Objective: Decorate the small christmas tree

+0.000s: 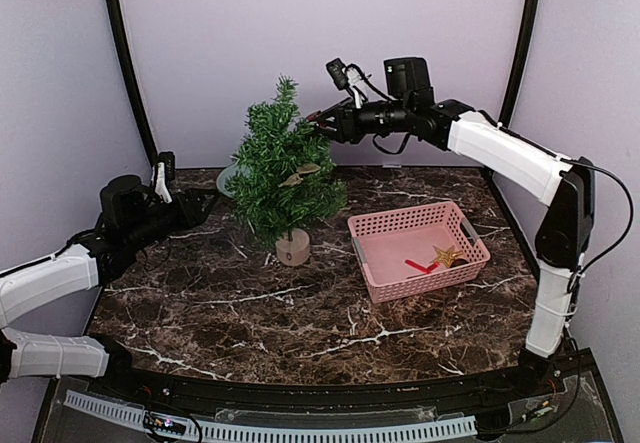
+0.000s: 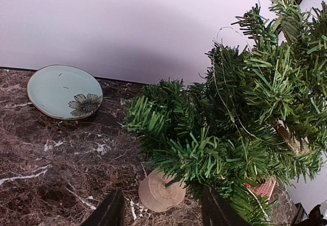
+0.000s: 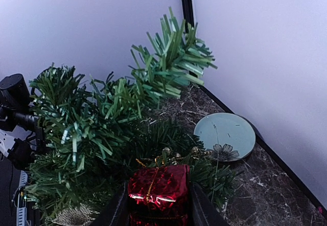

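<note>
a shiny red gift-box ornament [image 3: 158, 185] sits clamped between the fingers of the right gripper [image 3: 158, 193], up among the top branches of the small christmas tree [image 1: 280, 168]. the tree stands upright on its tan base towards the back of the marble table [image 1: 250, 313], left of a pink basket [image 1: 375, 228] holding a gold star [image 1: 447, 256]. the left gripper [image 2: 162, 198] hovers low on the tree's left, jaws parted and empty. a pale green plate [image 2: 64, 91] lies by the back wall.

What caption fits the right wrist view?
Right gripper holds a red gift ornament at the small christmas tree, a flowered plate behind.
</note>
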{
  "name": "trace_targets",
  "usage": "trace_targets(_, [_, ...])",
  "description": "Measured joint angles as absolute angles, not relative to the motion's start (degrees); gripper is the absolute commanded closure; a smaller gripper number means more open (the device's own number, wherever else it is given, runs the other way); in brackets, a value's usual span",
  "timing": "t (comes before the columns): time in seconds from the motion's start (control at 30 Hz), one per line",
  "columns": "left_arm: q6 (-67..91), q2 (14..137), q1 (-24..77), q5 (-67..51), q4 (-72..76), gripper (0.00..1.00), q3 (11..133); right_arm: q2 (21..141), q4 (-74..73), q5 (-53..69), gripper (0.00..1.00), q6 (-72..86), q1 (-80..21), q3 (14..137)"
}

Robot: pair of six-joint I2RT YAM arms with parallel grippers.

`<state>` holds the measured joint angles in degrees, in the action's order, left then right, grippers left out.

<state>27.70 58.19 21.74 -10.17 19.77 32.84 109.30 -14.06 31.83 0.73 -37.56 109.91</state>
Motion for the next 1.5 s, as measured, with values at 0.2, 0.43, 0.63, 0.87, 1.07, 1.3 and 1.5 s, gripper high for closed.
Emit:
trace_targets(0.2, [27.70,58.19,21.74,-10.24,19.94,0.47,32.84,111.02,-15.84,33.32,0.53,0.62,-37.91,109.91])
trace_targets(0.43, [27.70,58.22,21.74,-10.26,20.05,0.47,32.84,111.09,-17.21,34.50,0.31,-0.54,-38.46,110.08])
trace_targets(0.63, [27.70,58.22,21.74,-10.26,20.05,0.47,32.86,111.07,-17.19,34.11,0.28,-1.19,-38.50,110.15])
trace_targets(0.87, [27.70,58.22,21.74,-10.24,20.05,0.47,32.86,109.75,-17.21,31.68,0.27,-2.15,-38.52,108.99])
trace_targets(1.07, [27.70,58.22,21.74,-10.24,20.05,0.47,32.84,105.41,-17.17,30.83,0.31,-2.98,-38.54,105.43])
trace_targets(1.3, [27.70,58.22,21.74,-10.26,20.08,0.47,32.86,101.97,-15.46,29.41,0.66,-3.31,-38.54,103.18])
trace_targets(1.5, [27.70,58.24,21.74,-10.26,20.10,0.47,32.86,104.90,-15.84,28.86,0.70,-2.68,-38.54,106.48])
